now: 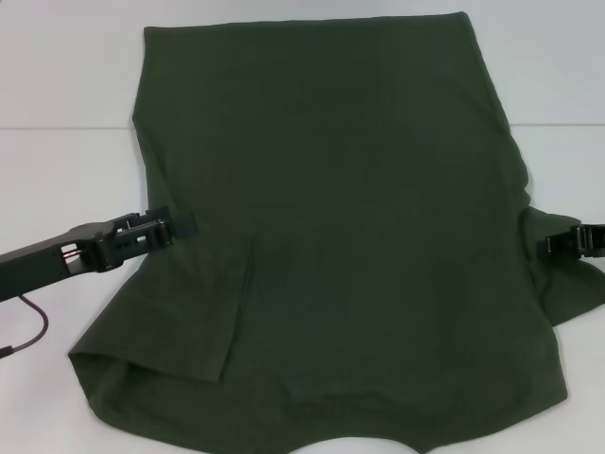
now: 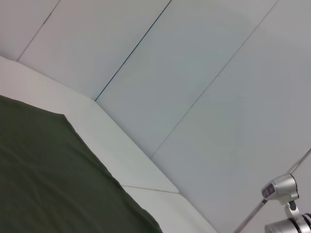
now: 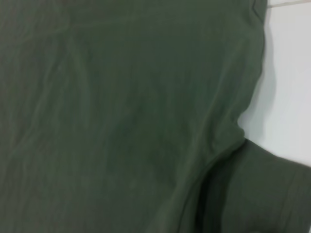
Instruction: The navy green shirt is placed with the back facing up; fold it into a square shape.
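Shirt: the shirt is lying plain side up across the white table, its left sleeve folded in over the body, its right sleeve spreading out flat.
Left gripper: the left gripper is reaching in low and level from the robot's left, its tip sitting at the shirt's left edge; whether its jaws are spread or pinching cloth cannot be told.
Right gripper: the right gripper is hovering at the right armpit seam, jaw state unclear.
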`<action>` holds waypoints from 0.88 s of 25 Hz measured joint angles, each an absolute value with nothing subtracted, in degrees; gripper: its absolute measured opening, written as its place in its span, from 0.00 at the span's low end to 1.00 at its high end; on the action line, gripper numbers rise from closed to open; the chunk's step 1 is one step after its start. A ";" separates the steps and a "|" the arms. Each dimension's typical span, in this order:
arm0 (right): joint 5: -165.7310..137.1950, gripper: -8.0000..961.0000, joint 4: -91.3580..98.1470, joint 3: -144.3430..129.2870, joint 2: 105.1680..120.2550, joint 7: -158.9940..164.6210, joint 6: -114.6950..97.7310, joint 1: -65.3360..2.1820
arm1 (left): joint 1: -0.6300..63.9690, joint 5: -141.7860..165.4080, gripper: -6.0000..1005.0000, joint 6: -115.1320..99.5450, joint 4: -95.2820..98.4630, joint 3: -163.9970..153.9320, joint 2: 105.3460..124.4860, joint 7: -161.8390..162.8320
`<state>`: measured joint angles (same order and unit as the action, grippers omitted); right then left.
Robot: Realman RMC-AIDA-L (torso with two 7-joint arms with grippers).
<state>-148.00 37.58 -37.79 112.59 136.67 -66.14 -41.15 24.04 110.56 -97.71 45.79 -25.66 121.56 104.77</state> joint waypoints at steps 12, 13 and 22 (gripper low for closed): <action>-148.20 0.24 37.18 -37.94 112.37 137.72 -65.61 -40.79 | 23.91 110.55 0.83 -98.44 45.08 -24.17 121.45 104.77; -148.21 0.19 37.29 -38.07 112.32 138.00 -65.61 -40.71 | 23.91 110.54 0.83 -98.49 45.08 -24.17 121.46 104.77; -148.28 0.04 39.61 -38.59 111.35 140.75 -66.18 -39.27 | 23.39 108.49 0.83 -100.22 45.08 -24.07 121.20 104.77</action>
